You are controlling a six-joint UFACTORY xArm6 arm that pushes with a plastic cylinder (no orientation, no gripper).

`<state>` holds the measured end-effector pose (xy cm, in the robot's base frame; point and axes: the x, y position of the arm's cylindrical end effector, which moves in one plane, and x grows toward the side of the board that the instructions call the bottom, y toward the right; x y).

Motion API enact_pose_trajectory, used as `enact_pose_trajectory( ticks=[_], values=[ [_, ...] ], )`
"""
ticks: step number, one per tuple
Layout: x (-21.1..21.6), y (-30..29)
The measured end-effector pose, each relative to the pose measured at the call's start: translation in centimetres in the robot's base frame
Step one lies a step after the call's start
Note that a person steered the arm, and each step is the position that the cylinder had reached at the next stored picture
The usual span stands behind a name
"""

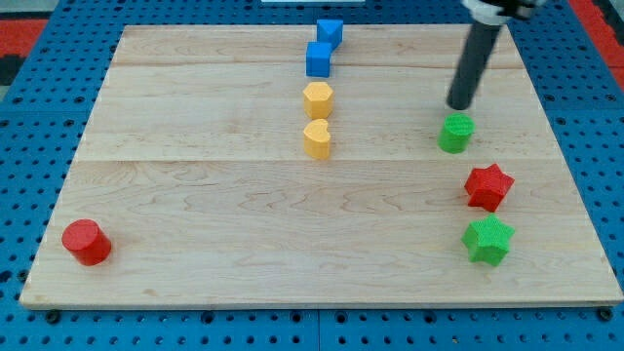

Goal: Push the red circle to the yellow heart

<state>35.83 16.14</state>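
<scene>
Pale wood makes up the board (pixel 195 195), which lies on a blue pegboard (pixel 29 146) that shows round its edges. Near the view's bottom left corner of the board sits the red circle (pixel 86 242), alone and well apart from every other block. The yellow heart (pixel 317 139) lies a little above the board's middle, and just above it, close or perhaps touching, is a yellow hexagon (pixel 318 99). Further toward the view's top stand two blue blocks: a blue cube (pixel 319 59) and, just above and slightly right of it, a smaller blue block (pixel 330 32) whose shape is hard to make out. On the view's right the dark rod slants down from the top edge, and my tip (pixel 458 107) stands just above a green block (pixel 455 133), close to it or touching its far side; which cannot be told. Below that block lie a red star (pixel 488 186) and, nearer the bottom, a green star (pixel 487 240). The arm carries no fingers, only the rod. My tip is far from both the red circle and the yellow heart.
</scene>
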Motion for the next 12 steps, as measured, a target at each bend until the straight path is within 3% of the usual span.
enact_pose_trajectory(
  ticks=[1,2,3,4,5,6,8,9,10,11,12],
  values=[
    [3.1,0.2],
    [2.8,0.7],
    [1.2,-10.0],
    [9.5,-11.0],
    [18.1,-17.9],
    [24.9,-29.2],
    [22.8,-46.6],
    [20.6,-38.4],
    [16.6,-34.3],
    [17.4,-25.8],
    [19.6,-30.1]
  ],
)
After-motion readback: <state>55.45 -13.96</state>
